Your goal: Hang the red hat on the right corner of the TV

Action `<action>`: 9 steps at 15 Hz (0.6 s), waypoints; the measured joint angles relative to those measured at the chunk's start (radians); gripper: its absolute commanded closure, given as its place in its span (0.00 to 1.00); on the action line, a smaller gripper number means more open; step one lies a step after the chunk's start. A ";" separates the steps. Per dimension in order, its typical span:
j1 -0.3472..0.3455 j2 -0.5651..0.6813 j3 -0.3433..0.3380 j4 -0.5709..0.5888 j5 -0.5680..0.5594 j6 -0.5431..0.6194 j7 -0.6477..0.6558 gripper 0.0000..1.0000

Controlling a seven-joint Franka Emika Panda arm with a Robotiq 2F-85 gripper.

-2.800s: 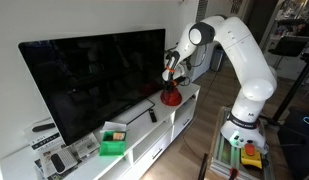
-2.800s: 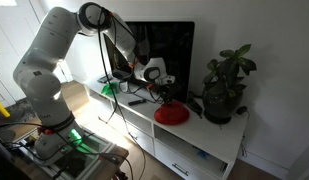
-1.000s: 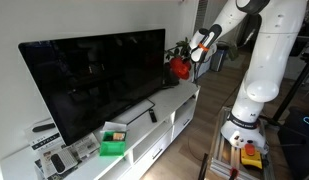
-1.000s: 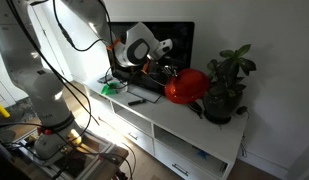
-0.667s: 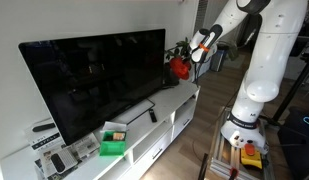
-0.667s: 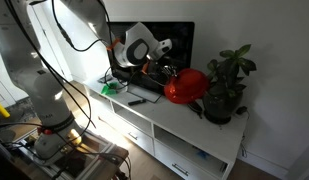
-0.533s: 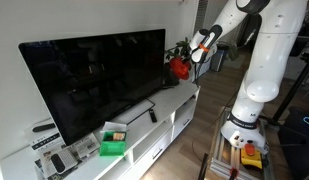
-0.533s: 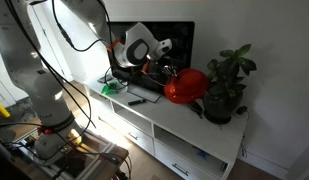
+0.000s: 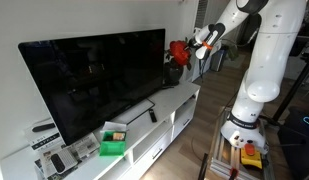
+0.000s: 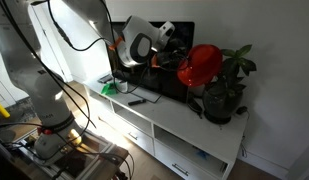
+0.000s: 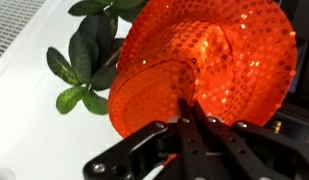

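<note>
1 white cabinet [image 9: 166,124] is running along the wall in both exterior views. At its left, 1 green box [image 9: 113,148] is sitting on the cabinet top, just in front of the TV [image 9: 94,80]. The TV is standing upright, its glossy black screen filling most of the cabinet's length. Further right, 1 small dark object [image 9: 151,115], possibly a remote control, is lying on the top near the screen's lower edge.

Beyond the TV's right edge, the red hat [image 9: 179,50] is hanging in the air, well above the cabinet top and a little below the screen's upper right corner. In an exterior view the hat [image 10: 202,63] is sitting just beside that edge and in front of the potted plant [image 10: 229,88]; the pictures are too small to show whether it is touching the frame.

The gripper [image 9: 189,53] is reaching in from the right of the hat on the end of the white arm [image 9: 266,50]. In the wrist view the gripper [image 11: 189,125] is pinching the sequined crown of the hat [image 11: 209,60], with both dark fingers [image 11: 199,135] pressed close together on the fabric. To the left of the hat in that view, 1 spray of green leaves [image 11: 84,62] is spreading over the white surface.
</note>
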 measured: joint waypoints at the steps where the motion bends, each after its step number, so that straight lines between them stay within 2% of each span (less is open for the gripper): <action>1: 0.004 -0.004 -0.005 0.000 0.000 0.036 -0.036 0.99; 3: -0.002 -0.024 0.018 -0.002 0.000 0.078 -0.104 0.99; 9: -0.132 -0.141 0.237 -0.011 0.000 0.097 -0.269 0.99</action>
